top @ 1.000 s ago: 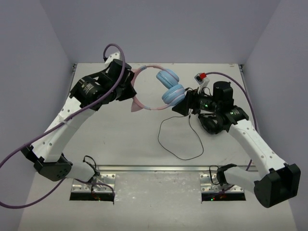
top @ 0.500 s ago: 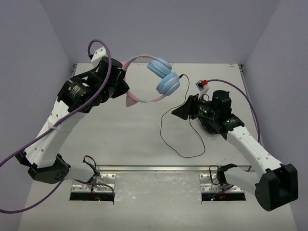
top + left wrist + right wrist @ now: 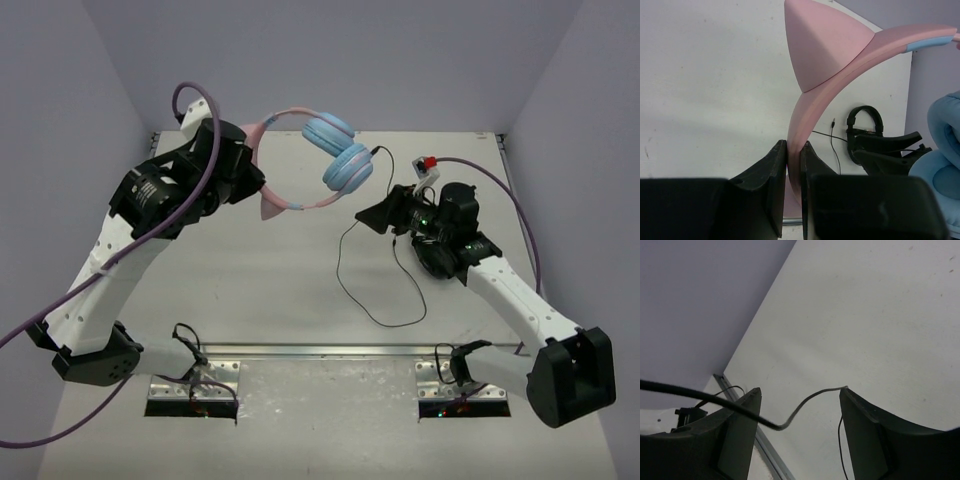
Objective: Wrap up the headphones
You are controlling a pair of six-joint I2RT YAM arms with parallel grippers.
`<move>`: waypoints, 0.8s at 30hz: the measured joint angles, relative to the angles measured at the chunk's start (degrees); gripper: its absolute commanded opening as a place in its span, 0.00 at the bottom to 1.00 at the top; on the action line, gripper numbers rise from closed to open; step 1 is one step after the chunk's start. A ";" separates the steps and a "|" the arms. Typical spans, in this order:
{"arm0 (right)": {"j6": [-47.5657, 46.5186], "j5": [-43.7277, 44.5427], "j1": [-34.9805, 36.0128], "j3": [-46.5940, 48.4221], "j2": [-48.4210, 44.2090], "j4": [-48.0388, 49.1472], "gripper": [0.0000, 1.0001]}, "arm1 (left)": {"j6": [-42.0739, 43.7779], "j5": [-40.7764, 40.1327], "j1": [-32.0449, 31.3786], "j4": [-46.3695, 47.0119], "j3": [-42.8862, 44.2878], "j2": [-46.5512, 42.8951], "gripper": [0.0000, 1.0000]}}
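Left jaws: closed on the headphones (image 3: 338,160), the pink headband (image 3: 812,107) pinched between the two black fingers (image 3: 772,175). The grip sits just below one cat ear (image 3: 822,47), which points away from the camera. In the left wrist view the band arcs up and to the right from the grip, and a light blue ear cup (image 3: 945,150) shows at the right edge.

Right jaws: open, clamping nothing. The thin black cable (image 3: 805,402) runs crosswise through the gap between the fingers (image 3: 740,432). Whether it touches either finger, I cannot tell.

Top view: the headphones are held up in the air over the far part of the bench (image 3: 250,290), near the centre. The band curves from the left jaws out to the two ear cups (image 3: 348,168), which are stacked one above the other. The second cat ear (image 3: 268,208) sticks out at the lower end of the band.

The cable (image 3: 340,270) leaves the lower cup on its right side and passes the tip of the right jaws. It then drops onto the bench in a loose open loop between the two arms, nearer the right one. The loop turns back up towards the right arm. The right jaws point left at the cups and are near them but apart.
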 measured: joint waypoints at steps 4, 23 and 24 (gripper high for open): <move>-0.26 2.73 0.00 0.33 2.49 1.29 0.57 | -0.46 0.07 0.00 -0.09 0.31 -1.64 0.00; -0.31 3.43 3.06 5.14 11.45 12.57 0.22 | -1.05 1.66 0.00 -0.15 1.42 -2.62 0.00; -0.37 3.39 3.06 5.14 11.98 13.14 0.18 | -1.05 1.77 0.00 -0.28 1.62 -2.56 0.00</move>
